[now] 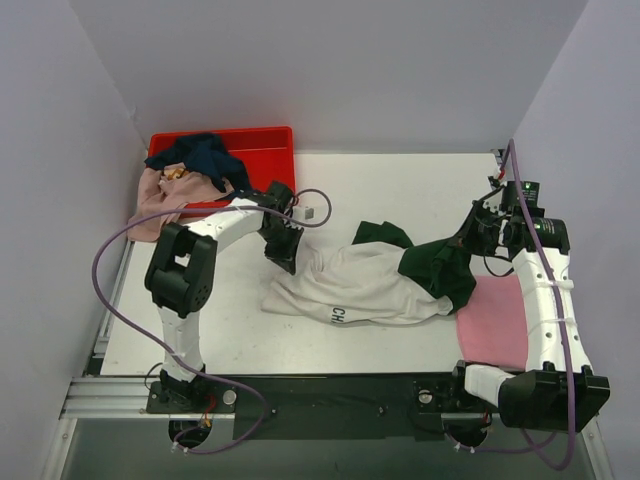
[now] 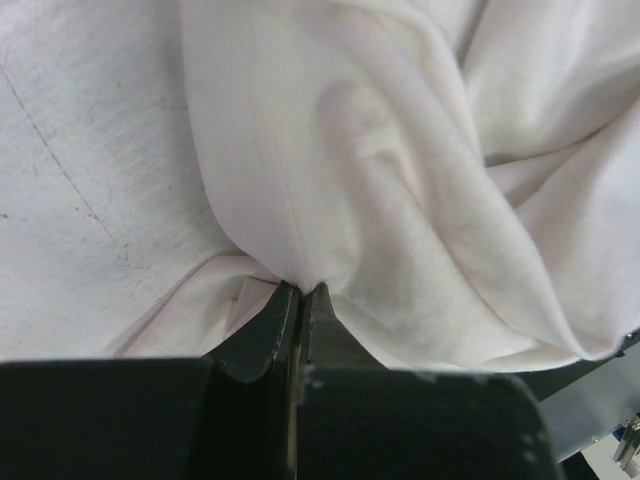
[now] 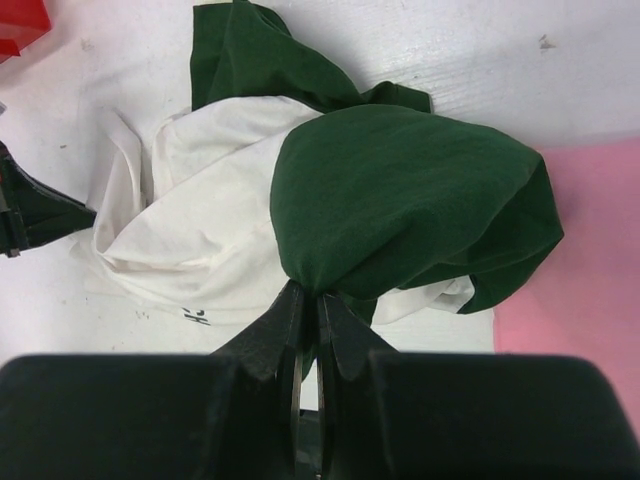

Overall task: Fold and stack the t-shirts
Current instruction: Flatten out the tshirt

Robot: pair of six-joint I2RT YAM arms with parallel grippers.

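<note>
One white table [image 1: 400,190] carries everything, and both arms reach out over it. The largest cloth on it is the white t-shirt [image 1: 360,285] with dark green sleeves, lying crumpled and stretched between the two grippers, with black lettering [image 1: 338,316] showing along its near hem. The bright pink t-shirt [image 1: 492,320] lies flat on the table just to the right of the right gripper [image 1: 468,240] and nearer the arm bases, under the right forearm. The green-sleeved end of the white shirt touches its left edge.

The red crate [image 1: 262,150] sits beyond the left gripper [image 1: 285,250] and to its left, at the table's far left corner. A navy t-shirt [image 1: 200,155] is heaped in the crate's left end, and a dusty pink t-shirt [image 1: 155,200] hangs out over its left rim.

The green sleeve [image 3: 400,200] bulges in a rounded fold directly ahead of the right gripper's fingertips. That gripper is clamped tight on the sleeve's gathered edge, the jaws nearly meeting with cloth pinched between them.

In the left wrist view the left gripper is likewise clenched, its jaws pressed together on a puckered fold of the white shirt's cloth, which fans out ahead and to the right of the fingertips, with bare table to the left
</note>
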